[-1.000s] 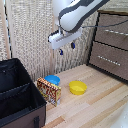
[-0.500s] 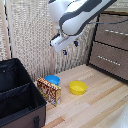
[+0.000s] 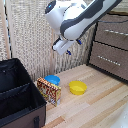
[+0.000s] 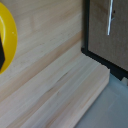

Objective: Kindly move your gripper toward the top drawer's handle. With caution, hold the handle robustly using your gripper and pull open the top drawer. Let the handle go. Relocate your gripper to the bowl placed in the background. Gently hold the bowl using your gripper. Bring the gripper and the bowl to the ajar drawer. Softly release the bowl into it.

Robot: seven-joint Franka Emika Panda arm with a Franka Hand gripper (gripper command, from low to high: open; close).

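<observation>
Exterior view, left to right. A black fabric storage box [image 3: 17,92] fills the near left; just beside its right edge stands a small patterned red-and-yellow carton [image 3: 49,91]. Behind the carton lies the small round bright blue bowl [image 3: 52,79], and to its right, a little nearer the camera, a round yellow bowl [image 3: 77,87] — both on the pale wooden floor [image 3: 95,107]. Above them hangs the bulky white robot arm [image 3: 75,17]; its small two-fingered gripper [image 3: 67,51] with dark blue tips is in the air, well apart from the dark cabinet at far right. There the top drawer [image 3: 112,31], a grey-brown wooden front, is shut, its slim silver bar handle [image 3: 114,32] untouched; the matching lower drawer [image 3: 109,60] sits beneath it.

Change: over the last second the arm has drifted rightward at about the same height, toward the cabinet. By this judgement the reach to the handle is under way and nothing later has begun.

Wrist view. It shows the yellow bowl's rim at one edge, floor boards, and a cabinet corner with a drawer front and a bright metal bar [image 4: 109,17] — which drawer cannot be told. The exterior view alone shows the blue bowl and the arm's height. The fingers appear fully open, empty.
</observation>
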